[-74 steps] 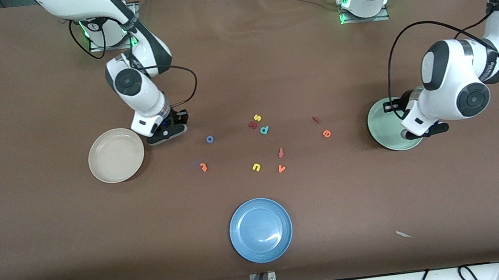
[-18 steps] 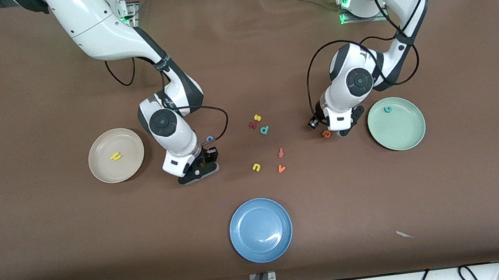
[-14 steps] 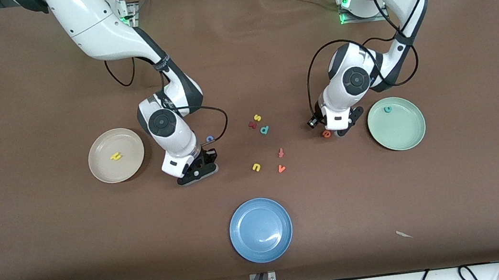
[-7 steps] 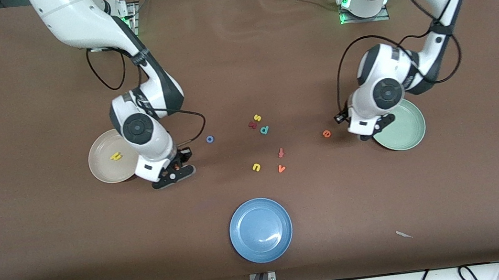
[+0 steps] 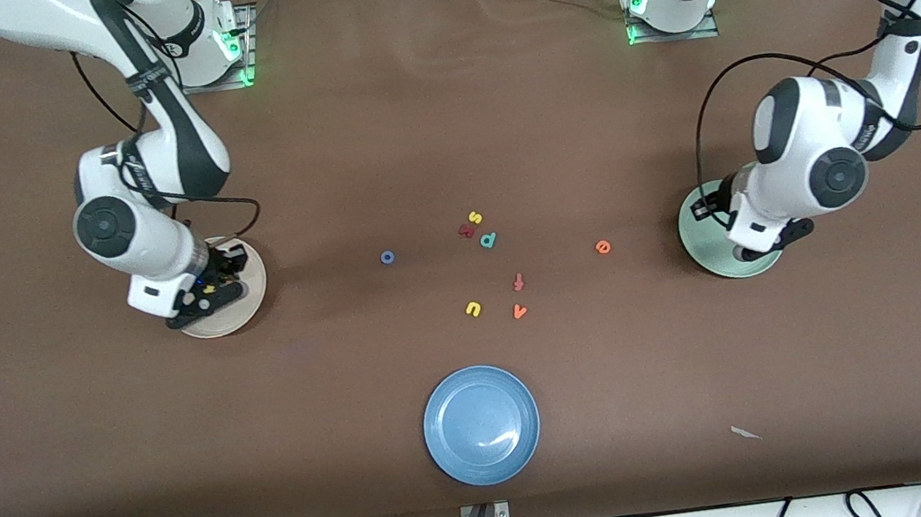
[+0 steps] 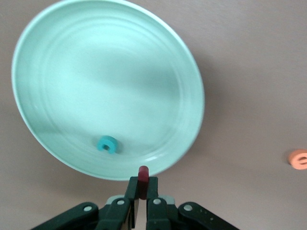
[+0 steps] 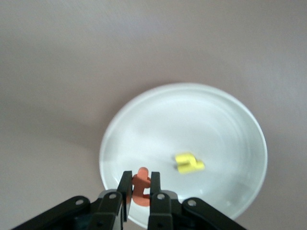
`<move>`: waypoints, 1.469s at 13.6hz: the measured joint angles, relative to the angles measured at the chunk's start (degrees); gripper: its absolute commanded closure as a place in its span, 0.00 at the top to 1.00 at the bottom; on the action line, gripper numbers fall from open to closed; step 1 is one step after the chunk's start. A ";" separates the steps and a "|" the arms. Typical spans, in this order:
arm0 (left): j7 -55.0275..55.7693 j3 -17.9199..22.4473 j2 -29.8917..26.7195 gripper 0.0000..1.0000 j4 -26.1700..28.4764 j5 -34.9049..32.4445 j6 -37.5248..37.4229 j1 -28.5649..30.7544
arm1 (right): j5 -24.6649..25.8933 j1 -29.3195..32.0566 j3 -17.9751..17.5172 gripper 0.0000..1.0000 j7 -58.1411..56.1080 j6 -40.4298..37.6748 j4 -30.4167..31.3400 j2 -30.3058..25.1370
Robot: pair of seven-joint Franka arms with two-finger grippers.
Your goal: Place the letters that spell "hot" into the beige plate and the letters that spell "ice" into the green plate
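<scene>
Two grippers hang over plates in the front view: right gripper [image 5: 203, 294] above the beige plate [image 5: 246, 309], left gripper [image 5: 765, 241] above the green plate [image 5: 700, 240]. Blue o [image 5: 387, 256] and orange e [image 5: 602, 247] lie on the table between them.

Left wrist view: jaws pinch the dark red i [image 6: 143, 178]; teal c [image 6: 107, 143] lies in the plate just ahead.

Right wrist view: jaws pinch the orange t [image 7: 141, 184]; yellow h [image 7: 188, 163] lies in the plate ahead.

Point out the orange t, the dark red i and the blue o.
orange t [image 7: 140, 187], right wrist view, on its stem between the fingers.
dark red i [image 6: 143, 172], left wrist view, on its exposed tip.
blue o [image 5: 387, 257], front view, on its ring.

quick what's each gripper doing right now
Left gripper: shut on the dark red bar-shaped foam i, over the green plate.
Right gripper: shut on the orange foam t, over the beige plate.
</scene>
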State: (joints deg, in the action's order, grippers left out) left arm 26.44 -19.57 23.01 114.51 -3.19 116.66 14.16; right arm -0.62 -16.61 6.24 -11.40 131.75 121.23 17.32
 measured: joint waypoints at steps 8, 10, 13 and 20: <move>1.22 -0.43 2.12 0.83 -2.44 1.15 0.07 0.80 | -0.01 0.77 -0.57 0.99 0.26 4.96 6.98 -2.54; 5.59 -0.72 2.21 0.83 -4.06 4.03 0.08 0.29 | -0.03 0.78 -0.92 0.99 1.32 4.96 6.98 -2.70; 12.44 -0.99 2.36 0.68 -5.53 4.70 0.18 -3.07 | -0.12 0.72 -4.91 0.99 8.89 5.37 6.59 -2.69; 25.43 -1.11 5.25 0.76 -5.52 5.34 8.28 -11.79 | -0.12 -6.94 -12.86 0.99 33.81 6.47 -0.96 2.12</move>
State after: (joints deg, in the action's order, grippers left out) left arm 51.87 -20.68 28.26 109.00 2.14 124.94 2.36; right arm -0.74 -23.55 -6.63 22.41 138.23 120.26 19.44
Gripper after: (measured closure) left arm 0.282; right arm 0.009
